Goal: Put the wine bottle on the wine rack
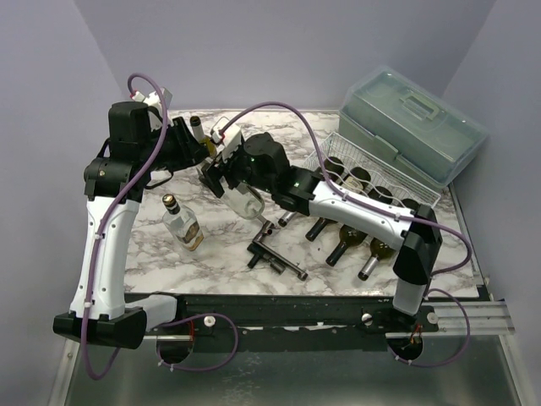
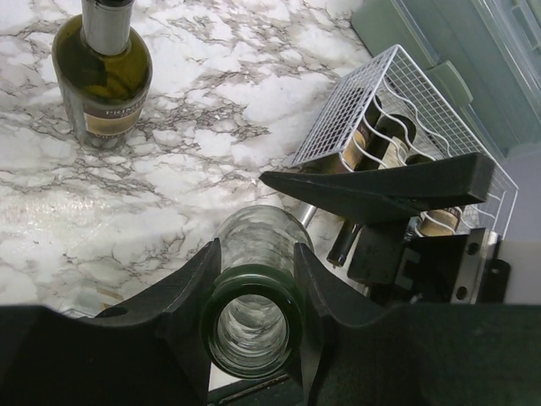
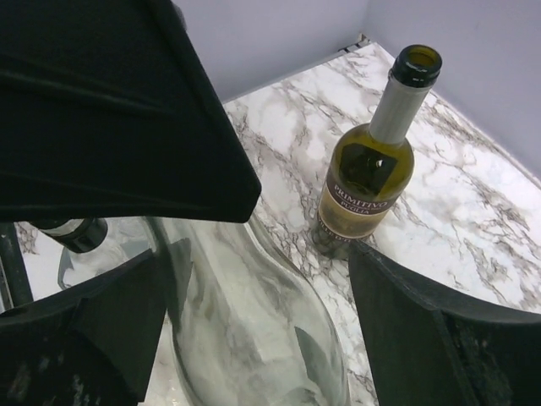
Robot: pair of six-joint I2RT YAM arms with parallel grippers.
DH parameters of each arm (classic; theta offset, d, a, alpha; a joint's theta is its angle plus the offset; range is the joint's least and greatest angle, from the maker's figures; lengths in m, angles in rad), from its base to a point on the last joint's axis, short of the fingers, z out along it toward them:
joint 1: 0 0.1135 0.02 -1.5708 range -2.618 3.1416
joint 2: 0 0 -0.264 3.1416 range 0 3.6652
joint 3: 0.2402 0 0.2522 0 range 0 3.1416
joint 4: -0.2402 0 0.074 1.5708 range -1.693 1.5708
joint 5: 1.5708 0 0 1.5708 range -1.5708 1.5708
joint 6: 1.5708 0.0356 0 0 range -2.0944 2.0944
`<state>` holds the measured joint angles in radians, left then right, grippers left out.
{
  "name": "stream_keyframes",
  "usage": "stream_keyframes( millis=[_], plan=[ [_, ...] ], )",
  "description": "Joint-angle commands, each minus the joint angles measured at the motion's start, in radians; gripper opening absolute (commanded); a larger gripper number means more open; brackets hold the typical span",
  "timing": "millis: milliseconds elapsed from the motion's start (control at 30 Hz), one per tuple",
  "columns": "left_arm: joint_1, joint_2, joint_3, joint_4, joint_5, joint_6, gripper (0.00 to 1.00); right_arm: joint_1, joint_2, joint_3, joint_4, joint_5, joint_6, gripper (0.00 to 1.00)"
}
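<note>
A clear empty wine bottle (image 1: 245,201) hangs tilted above the marble table. My left gripper (image 1: 209,166) is shut on its neck; in the left wrist view the gripper (image 2: 254,283) clamps just below the open mouth (image 2: 254,334). My right gripper (image 1: 225,178) is open, its jaws wide on either side of the bottle's body (image 3: 254,313), with a gap on the right side. The silver wire wine rack (image 1: 385,173) stands at the right and holds several dark bottles; it also shows in the left wrist view (image 2: 355,110).
An olive-green labelled bottle (image 1: 199,134) stands at the back, also in the right wrist view (image 3: 368,169). A small clear bottle with a gold cap (image 1: 183,224) stands at the left. A black tool (image 1: 275,254) lies near the front. A grey-green lidded box (image 1: 414,127) sits behind the rack.
</note>
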<state>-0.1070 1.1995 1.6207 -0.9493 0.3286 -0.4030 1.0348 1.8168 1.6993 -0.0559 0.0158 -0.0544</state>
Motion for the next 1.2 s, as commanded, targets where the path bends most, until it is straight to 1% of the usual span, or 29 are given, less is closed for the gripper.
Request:
stream_keyframes(
  millis=[0,167,200,233,267,367,400,433,500,633,733,800,833,933,967,1000,1033,1167],
  plan=[
    [-0.001,-0.051,0.012,0.103,0.075,-0.064,0.0,-0.002,0.053,0.02,0.039,0.015,-0.019,0.83],
    [-0.002,-0.05,0.016,0.098,0.081,-0.07,0.0,0.002,0.065,0.004,0.047,0.044,-0.025,0.83],
    [0.0,-0.051,0.016,0.098,0.081,-0.072,0.0,0.003,0.068,0.001,0.072,0.048,-0.027,0.83],
    [-0.001,-0.053,0.015,0.098,0.079,-0.075,0.0,0.004,0.072,0.001,0.079,0.047,-0.033,0.8],
    [-0.001,-0.053,0.013,0.098,0.081,-0.079,0.0,0.004,0.076,0.004,0.073,0.033,-0.046,0.69],
    [-0.001,-0.062,0.011,0.098,0.085,-0.088,0.0,0.008,0.082,0.012,0.057,0.011,-0.071,0.26],
    [-0.001,-0.065,0.011,0.097,0.087,-0.09,0.0,0.008,0.078,0.005,0.061,0.009,-0.079,0.07],
    [-0.001,-0.07,0.011,0.096,0.089,-0.092,0.0,0.008,0.069,-0.01,0.078,0.011,-0.085,0.01],
    [-0.001,-0.078,0.014,0.095,0.089,-0.097,0.01,0.01,0.044,-0.052,0.133,0.007,-0.108,0.01],
    [-0.001,-0.093,0.023,0.091,0.088,-0.099,0.19,0.01,-0.027,-0.162,0.271,-0.01,-0.153,0.01],
    [-0.001,-0.102,0.024,0.09,0.08,-0.102,0.34,0.011,-0.061,-0.203,0.323,-0.077,-0.164,0.01],
    [-0.001,-0.103,0.03,0.092,0.078,-0.102,0.41,0.01,-0.065,-0.208,0.334,-0.093,-0.155,0.01],
    [-0.001,-0.103,0.031,0.092,0.079,-0.101,0.41,0.011,-0.064,-0.207,0.337,-0.098,-0.151,0.0],
    [-0.001,-0.097,0.032,0.092,0.085,-0.095,0.41,0.01,-0.052,-0.198,0.341,-0.096,-0.145,0.01],
    [-0.001,-0.095,0.03,0.092,0.088,-0.093,0.38,0.01,-0.047,-0.196,0.342,-0.094,-0.147,0.01],
    [-0.001,-0.095,0.03,0.092,0.093,-0.089,0.33,0.01,-0.043,-0.19,0.339,-0.092,-0.148,0.01],
    [-0.002,-0.093,0.028,0.091,0.096,-0.084,0.25,0.01,-0.036,-0.179,0.329,-0.083,-0.148,0.01],
    [-0.001,-0.092,0.005,0.094,0.07,-0.068,0.0,0.012,0.011,-0.114,0.27,-0.022,-0.149,0.01]
  ],
)
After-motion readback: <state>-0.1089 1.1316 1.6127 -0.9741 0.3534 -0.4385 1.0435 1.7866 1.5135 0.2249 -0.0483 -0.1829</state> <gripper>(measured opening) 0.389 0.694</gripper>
